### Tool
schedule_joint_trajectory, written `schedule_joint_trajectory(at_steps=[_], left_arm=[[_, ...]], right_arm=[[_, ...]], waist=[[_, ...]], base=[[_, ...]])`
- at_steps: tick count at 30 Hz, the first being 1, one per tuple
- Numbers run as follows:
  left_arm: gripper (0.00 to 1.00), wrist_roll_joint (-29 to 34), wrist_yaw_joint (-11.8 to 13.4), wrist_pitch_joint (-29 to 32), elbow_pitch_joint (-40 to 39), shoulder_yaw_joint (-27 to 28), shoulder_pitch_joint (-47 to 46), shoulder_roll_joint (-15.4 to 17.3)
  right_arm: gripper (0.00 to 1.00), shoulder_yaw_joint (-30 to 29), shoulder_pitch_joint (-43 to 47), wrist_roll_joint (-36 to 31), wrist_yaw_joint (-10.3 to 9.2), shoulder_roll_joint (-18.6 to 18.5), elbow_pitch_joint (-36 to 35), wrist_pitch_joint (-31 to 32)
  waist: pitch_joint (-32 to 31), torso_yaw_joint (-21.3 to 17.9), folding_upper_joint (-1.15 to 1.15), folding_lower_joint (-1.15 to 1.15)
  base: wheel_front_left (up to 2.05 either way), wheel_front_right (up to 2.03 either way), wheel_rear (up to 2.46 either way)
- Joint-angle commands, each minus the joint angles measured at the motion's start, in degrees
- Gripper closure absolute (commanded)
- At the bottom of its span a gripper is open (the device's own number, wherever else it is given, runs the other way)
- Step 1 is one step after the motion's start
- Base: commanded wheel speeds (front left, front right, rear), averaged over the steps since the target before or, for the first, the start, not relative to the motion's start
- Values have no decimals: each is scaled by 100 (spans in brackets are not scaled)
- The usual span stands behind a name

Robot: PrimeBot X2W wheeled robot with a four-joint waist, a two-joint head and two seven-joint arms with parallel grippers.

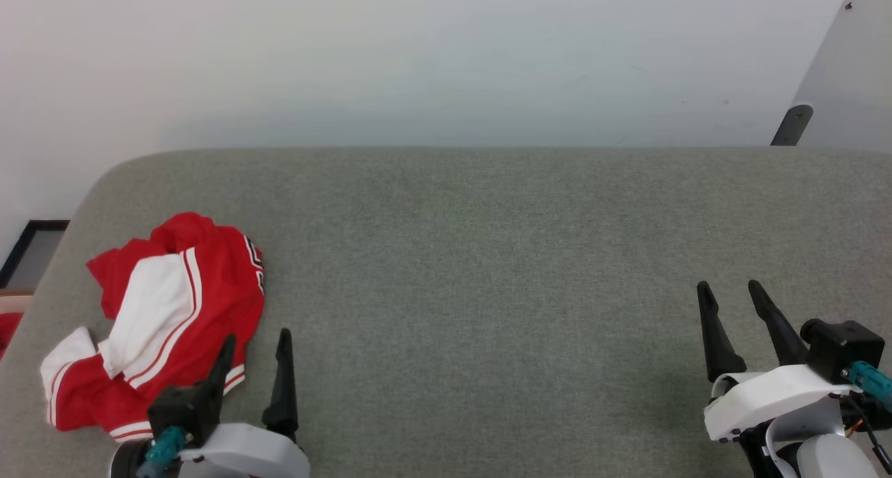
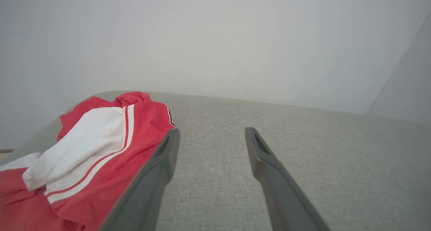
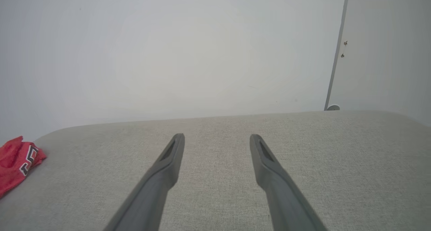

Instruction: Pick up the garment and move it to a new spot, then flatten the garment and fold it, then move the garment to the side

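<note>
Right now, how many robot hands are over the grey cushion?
2. The left hand is near left, beside the red garment; the right hand is near right, over bare cushion.

Red, white-striped garment [image 1: 159, 328], maybe black-lettered

Bright, even light — soft faint shadows, hazy washed-out wrist views.

Grey fabric surface [image 1: 488, 290], white wall [image 1: 418, 60] behind, pale panel [image 1: 850, 81] right
</note>
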Motion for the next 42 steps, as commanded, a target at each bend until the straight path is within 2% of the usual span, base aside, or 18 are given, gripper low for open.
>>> schedule_joint_trajectory(at_steps=[1,18,25,34,38,42], left_arm=[[0,109,37,-46,-36,-8,32,31],[0,734,-46,-245,105,19,17,19],[0,624,-262,-319,228,201,2,-137],[0,983,-367,-408,302,278,-1,-175],[0,977,-379,-398,383,328,-24,-227],[0,1009,-351,-398,455,361,-6,-259]], right_arm=[[0,-21,-63,-147,3,19,-6,-41],[0,-127,-34,-795,4,146,154,-282],[0,-162,27,-927,4,188,179,-380],[0,-147,32,-1243,4,198,246,-491],[0,-102,52,-1148,4,191,220,-511],[0,27,110,-1079,4,166,198,-521]], waist=[[-1,-2,0,0],[10,-14,0,0],[-2,-17,0,0],[-21,-6,0,0],[-27,119,0,0],[-18,441,0,0]], base=[[0,0,0],[0,0,0],[0,0,0],[0,0,0],[0,0,0],[0,0,0]])
